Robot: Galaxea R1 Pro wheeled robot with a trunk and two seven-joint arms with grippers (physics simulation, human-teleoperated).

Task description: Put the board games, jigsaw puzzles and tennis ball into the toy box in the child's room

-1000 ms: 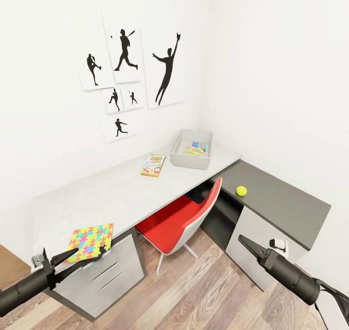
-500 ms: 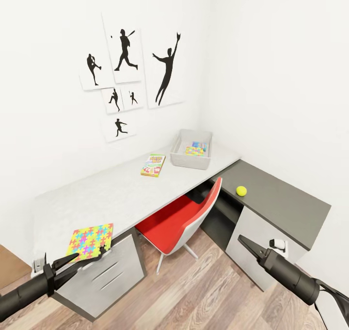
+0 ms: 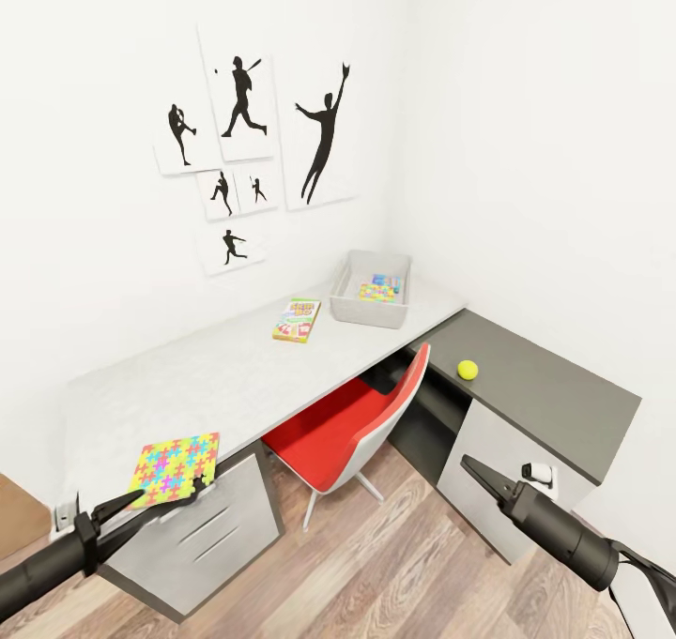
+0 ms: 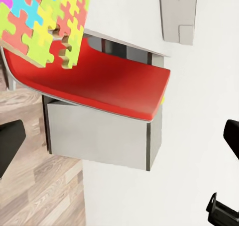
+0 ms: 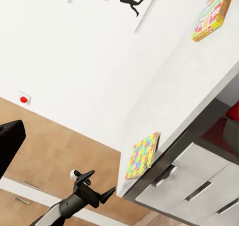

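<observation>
A jigsaw puzzle [image 3: 176,468] of bright pieces lies at the near corner of the white table [image 3: 235,376], above the drawer unit. My left gripper [image 3: 164,498] is open at the puzzle's near edge, holding nothing; in the left wrist view the puzzle [image 4: 42,22] lies off to one side of the gap between the fingers. The Skip-Bo board game [image 3: 297,320] lies mid-table. At the far end, the grey toy box [image 3: 349,303] holds a second puzzle [image 3: 377,292] and a light blue box. The tennis ball [image 3: 468,369] rests on the dark grey cabinet. My right gripper [image 3: 474,475] hangs open and empty over the floor.
A red chair [image 3: 357,428] is tucked under the table between the drawer unit [image 3: 211,526] and the dark cabinet [image 3: 535,395]. Wood floor [image 3: 422,564] lies in front. Silhouette posters hang on the wall behind the table.
My left gripper has sunk slightly and drawn back toward the lower left, staying open at the puzzle's edge. The puzzle and the right arm have not moved.
</observation>
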